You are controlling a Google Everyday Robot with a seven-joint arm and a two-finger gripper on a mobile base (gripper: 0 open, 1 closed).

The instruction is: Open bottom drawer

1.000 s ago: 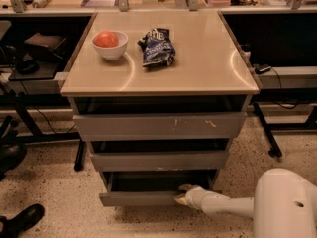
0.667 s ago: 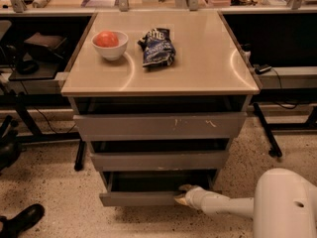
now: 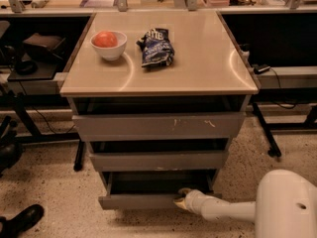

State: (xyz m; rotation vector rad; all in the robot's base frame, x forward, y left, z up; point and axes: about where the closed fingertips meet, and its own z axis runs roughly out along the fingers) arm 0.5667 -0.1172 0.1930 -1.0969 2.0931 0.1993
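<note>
The bottom drawer (image 3: 133, 201) is the lowest and narrowest of three plain grey fronts in the cabinet. It stands pulled out a little, with its shallow dark inside showing above its front. My gripper (image 3: 181, 199) reaches in from the lower right on a white arm. It sits at the right end of the bottom drawer's top edge, touching it. The top drawer (image 3: 158, 125) with pale scratches and the middle drawer (image 3: 158, 160) stand above it.
On the beige cabinet top (image 3: 198, 68) stand a white bowl with a red fruit (image 3: 108, 43) and a dark snack bag (image 3: 156, 47). Dark desk frames and cables flank the cabinet. A black shoe (image 3: 22, 219) lies at the lower left on the speckled floor.
</note>
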